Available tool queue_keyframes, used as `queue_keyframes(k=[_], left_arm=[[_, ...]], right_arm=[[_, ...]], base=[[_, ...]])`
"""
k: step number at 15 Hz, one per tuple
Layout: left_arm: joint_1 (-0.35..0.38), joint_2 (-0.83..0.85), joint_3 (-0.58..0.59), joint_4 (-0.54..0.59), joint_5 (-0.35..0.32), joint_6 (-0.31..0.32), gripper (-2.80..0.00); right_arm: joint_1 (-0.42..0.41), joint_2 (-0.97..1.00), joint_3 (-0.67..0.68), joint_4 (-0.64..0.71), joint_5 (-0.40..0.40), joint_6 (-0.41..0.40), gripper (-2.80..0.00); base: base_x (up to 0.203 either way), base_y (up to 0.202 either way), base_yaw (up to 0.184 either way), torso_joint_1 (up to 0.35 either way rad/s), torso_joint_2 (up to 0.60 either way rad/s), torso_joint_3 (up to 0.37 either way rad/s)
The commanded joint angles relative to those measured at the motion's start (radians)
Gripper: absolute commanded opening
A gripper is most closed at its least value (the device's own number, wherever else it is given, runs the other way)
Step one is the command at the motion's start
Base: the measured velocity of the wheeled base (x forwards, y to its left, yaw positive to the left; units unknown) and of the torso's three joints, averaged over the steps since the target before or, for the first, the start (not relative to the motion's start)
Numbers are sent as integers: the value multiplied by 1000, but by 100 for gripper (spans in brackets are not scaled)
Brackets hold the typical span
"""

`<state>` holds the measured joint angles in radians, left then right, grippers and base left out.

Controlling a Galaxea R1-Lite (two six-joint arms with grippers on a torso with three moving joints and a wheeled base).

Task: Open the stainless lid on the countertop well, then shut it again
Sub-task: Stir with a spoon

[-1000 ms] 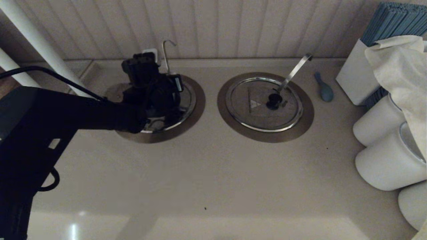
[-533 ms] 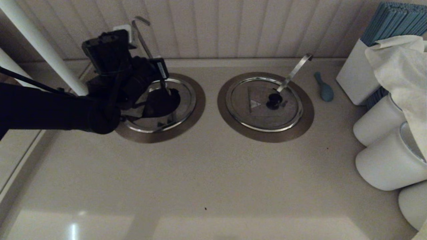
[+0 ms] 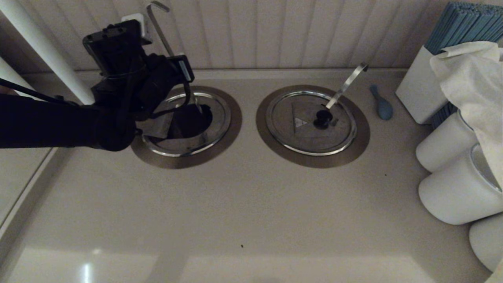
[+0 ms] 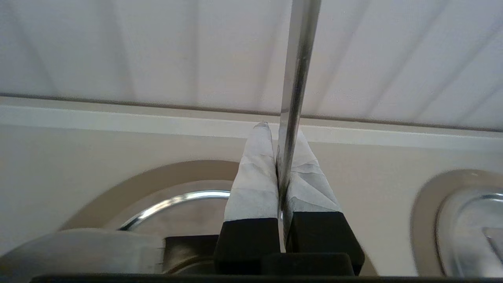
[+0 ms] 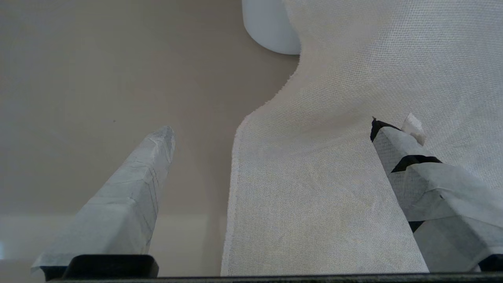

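Note:
The stainless lid point(image 3: 157, 126) on the left countertop well point(image 3: 194, 118) has its flap tilted up, and the dark hole shows inside the bright rim point(image 4: 177, 197). A wide dull collar point(image 3: 222, 151) rings the well. My left gripper point(image 3: 173, 65) hangs above the well's back-left side. It point(image 4: 280, 133) is shut on the thin hooked ladle rod point(image 3: 159, 23), which runs up between the taped fingers point(image 4: 251, 184). The lid's black knob is hidden. My right gripper point(image 5: 271, 125) is open over a white cloth point(image 5: 346, 165), out of the head view.
The twin lid point(image 3: 302, 135) with the broad flat ladle handle point(image 3: 347, 84) lies shut to the right. A blue spoon point(image 3: 382, 104), a white box point(image 3: 418, 90), white canisters point(image 3: 456, 192) and a draped cloth point(image 3: 471, 74) crowd the right side. The panelled wall stands close behind.
My left gripper has risen and drawn back to the left with the ladle rod in it. The lid's flap has tilted up and the dark hole now shows.

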<state>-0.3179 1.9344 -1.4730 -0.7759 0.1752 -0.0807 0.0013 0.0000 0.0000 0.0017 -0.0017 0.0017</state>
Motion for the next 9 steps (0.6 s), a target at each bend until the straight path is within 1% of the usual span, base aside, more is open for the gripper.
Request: queue_keyframes(k=[1,2,4,6,7,9], left_arm=[[0,-28,4,3,0,-11,-280],[-1,-41,6,35,-2,-26,-280],[1,-67,27,65,-18,-29,-280],[2,-109,66,134,-88,-35,-280],[2,-110,71,150,-97,-39,-280],[32,-103,83,157,-104,-31,-280]], right_arm=[[0,0,0,0,0,0,0],[0,0,0,0,0,0,0],[0,0,0,0,0,0,0],[0,0,0,0,0,0,0],[0,0,0,0,0,0,0],[0,0,0,0,0,0,0]], base=[[0,0,0,0,0,0],[0,0,0,0,0,0],[0,0,0,0,0,0],[0,0,0,0,0,0],[0,0,0,0,0,0],[0,0,0,0,0,0]])
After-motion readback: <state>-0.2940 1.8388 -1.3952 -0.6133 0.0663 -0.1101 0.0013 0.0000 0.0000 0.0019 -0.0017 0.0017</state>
